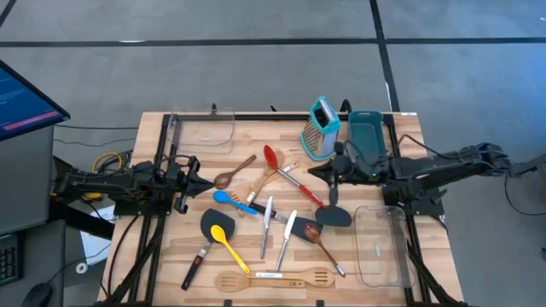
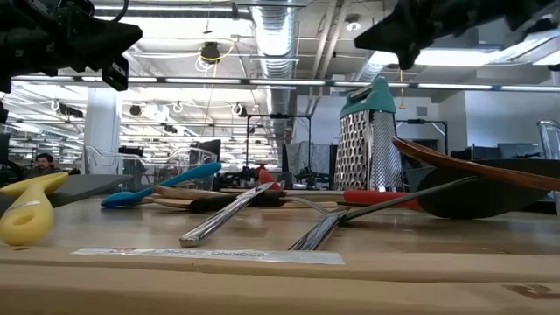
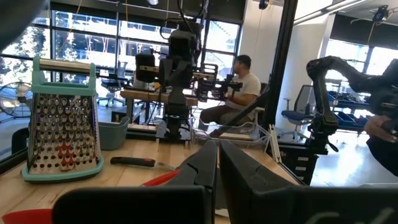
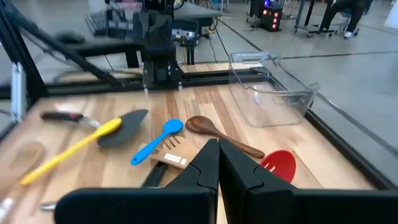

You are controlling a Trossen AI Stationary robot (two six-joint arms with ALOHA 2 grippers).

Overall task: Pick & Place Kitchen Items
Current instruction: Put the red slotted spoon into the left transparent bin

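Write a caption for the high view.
Utensils scattered between both arms; teal grater stands beside teal bin.

Two dark jointed arms, black angular pincer (image 1: 189, 184) fingers (image 3: 202, 168), matte housings

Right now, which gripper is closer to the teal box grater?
Right. The right gripper sits just beside the grater, toward the table's near side. The left gripper waits far across the table at its left edge.

On the table lie one teal box grater (image 1: 322, 128), one teal bin (image 1: 367, 136), two clear containers (image 1: 205, 130), and about twelve hand utensils (image 1: 264, 217).
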